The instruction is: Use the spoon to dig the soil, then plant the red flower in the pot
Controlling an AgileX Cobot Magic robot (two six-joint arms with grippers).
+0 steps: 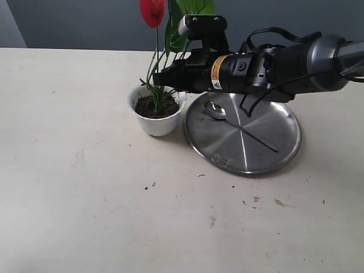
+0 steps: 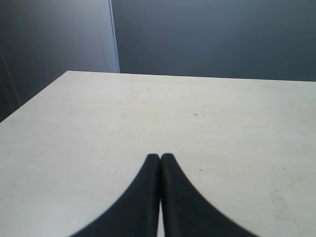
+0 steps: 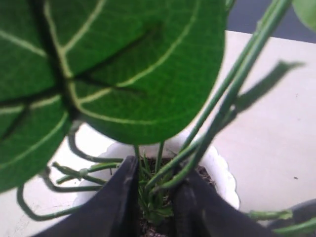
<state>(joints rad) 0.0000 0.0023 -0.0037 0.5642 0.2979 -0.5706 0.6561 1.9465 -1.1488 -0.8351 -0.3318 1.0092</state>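
The red flower (image 1: 153,11) stands upright in the small white pot (image 1: 156,122), its stems rising out of the dark soil (image 1: 149,107). My right gripper (image 1: 162,78) reaches in from the right, just above the pot's rim. In the right wrist view its black fingers (image 3: 121,197) sit close on either side of the green stem bundle (image 3: 222,108), low over the soil (image 3: 205,173) and the pot (image 3: 222,173), under a broad leaf (image 3: 123,64). The spoon (image 1: 219,112) lies on the steel plate (image 1: 273,142). My left gripper (image 2: 160,157) is shut and empty over bare table.
The round steel plate touches the pot's right side. Crumbs of soil (image 1: 254,199) are scattered on the table in front of the plate. The left gripper does not show in the exterior view. A dark wall (image 2: 212,34) rises behind the table's far edge.
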